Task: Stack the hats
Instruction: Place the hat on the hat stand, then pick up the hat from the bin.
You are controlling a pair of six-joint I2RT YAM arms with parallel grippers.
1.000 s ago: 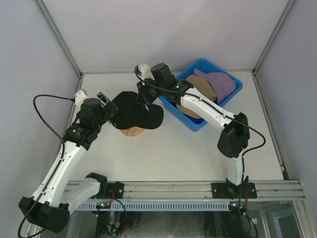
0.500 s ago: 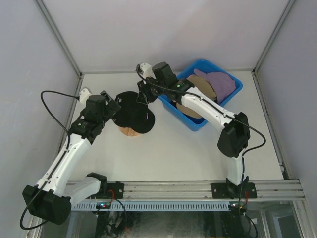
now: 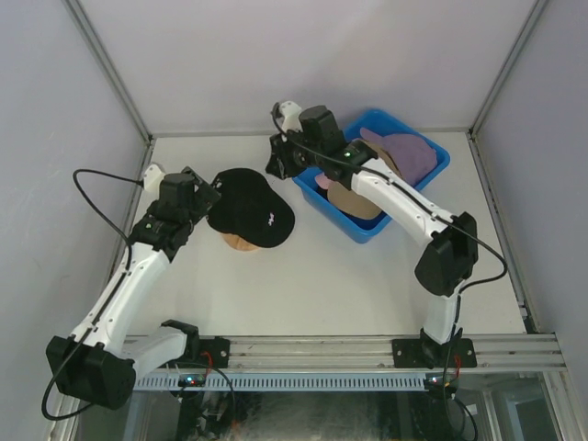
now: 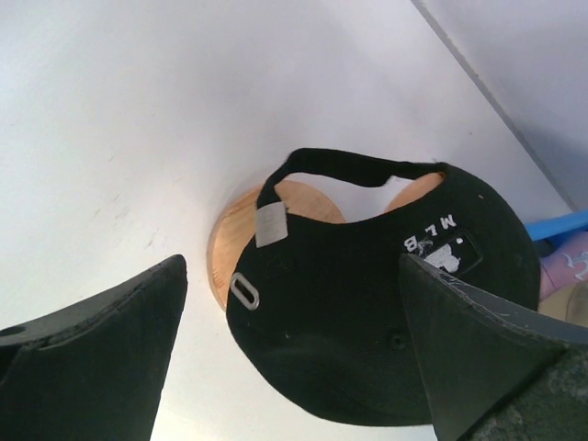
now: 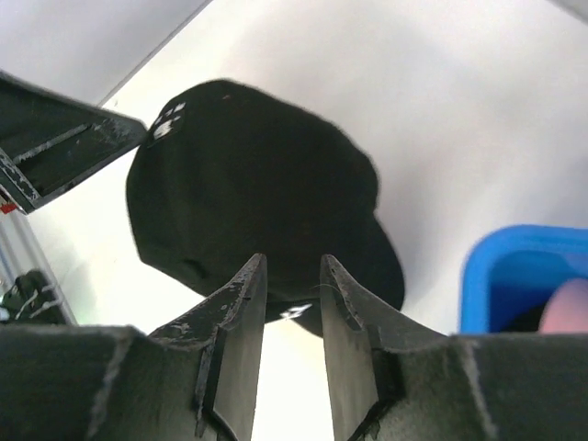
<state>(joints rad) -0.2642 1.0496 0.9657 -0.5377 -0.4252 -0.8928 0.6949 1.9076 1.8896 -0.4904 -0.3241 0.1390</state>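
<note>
A black cap (image 3: 250,213) with a white embroidered logo sits crown-up on the wooden stand (image 3: 237,243), brim toward the front right. In the left wrist view the cap (image 4: 367,312) shows its back strap over the stand (image 4: 230,248). My left gripper (image 3: 209,191) is open and empty just left of the cap, its fingers (image 4: 101,358) wide apart. My right gripper (image 3: 274,165) hovers behind and right of the cap (image 5: 248,184), jaws a narrow gap apart with nothing between them. Purple (image 3: 411,153), tan (image 3: 356,198) and pink (image 3: 322,182) hats lie in the bin.
The blue plastic bin (image 3: 404,208) stands at the back right, right beside my right gripper. Grey walls with metal frame posts close the table on the left, back and right. The arms' mounting rail runs along the near edge.
The black cap has settled flat on the stand, logo up. My right gripper has let go and pulled back right toward the bin. The left gripper stays beside the cap.
</note>
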